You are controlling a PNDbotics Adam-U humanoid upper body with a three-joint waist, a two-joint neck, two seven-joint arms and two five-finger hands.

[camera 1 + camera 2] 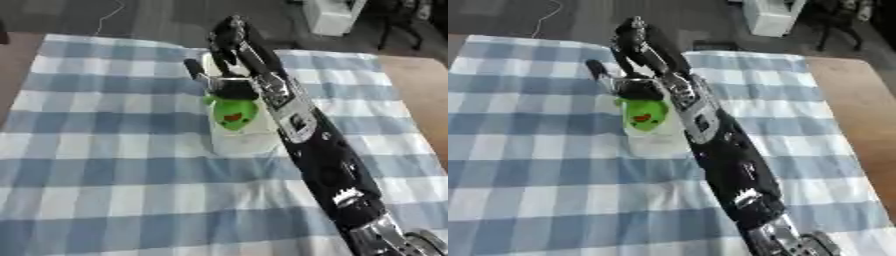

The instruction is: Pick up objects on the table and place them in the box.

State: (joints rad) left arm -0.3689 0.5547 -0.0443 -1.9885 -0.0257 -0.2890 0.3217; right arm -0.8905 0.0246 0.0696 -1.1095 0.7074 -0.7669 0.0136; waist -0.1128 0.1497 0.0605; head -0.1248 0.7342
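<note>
Reaching in from five o'clock toward the middle of the blue-and-white checked cloth (pixel 105 150), the right hand (pixel 234 50), fingers curling around the top of a green toy (pixel 234 113). Hanging directly under the palm, at six o'clock of the fingers, the green toy with a red mark on its face. Sitting just beneath it, the white box (pixel 241 140), toy overlapping its opening; touching or not, cannot tell.
</note>
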